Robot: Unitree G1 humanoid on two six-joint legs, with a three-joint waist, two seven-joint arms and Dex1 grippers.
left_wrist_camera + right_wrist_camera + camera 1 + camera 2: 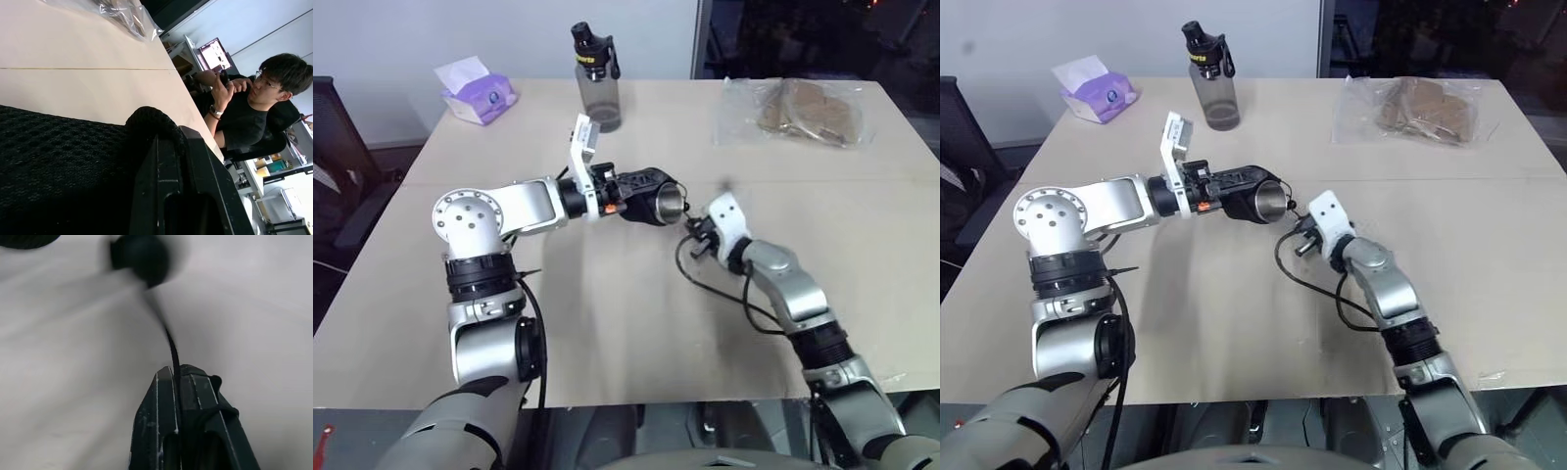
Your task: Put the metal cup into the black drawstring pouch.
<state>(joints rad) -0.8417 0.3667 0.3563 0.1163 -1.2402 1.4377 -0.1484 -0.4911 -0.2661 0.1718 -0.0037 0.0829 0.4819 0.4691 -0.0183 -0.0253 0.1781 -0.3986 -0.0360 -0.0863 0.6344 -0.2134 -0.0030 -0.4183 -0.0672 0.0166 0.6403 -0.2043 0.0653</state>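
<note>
My left gripper is shut on the black drawstring pouch and holds it off the table, mouth turned to the right. The metal cup sits in the pouch's mouth, with its shiny rim and inside showing. In the left wrist view the pouch fabric bunches against that gripper's fingers. Just right of the pouch and lower, my right gripper is shut on the pouch's thin black cord. The cord runs from between its fingers to a round stopper.
At the table's far side stand a grey water bottle, a purple tissue pack and a clear plastic bag with brown contents. A dark chair stands off the left edge. A seated person is beyond the table.
</note>
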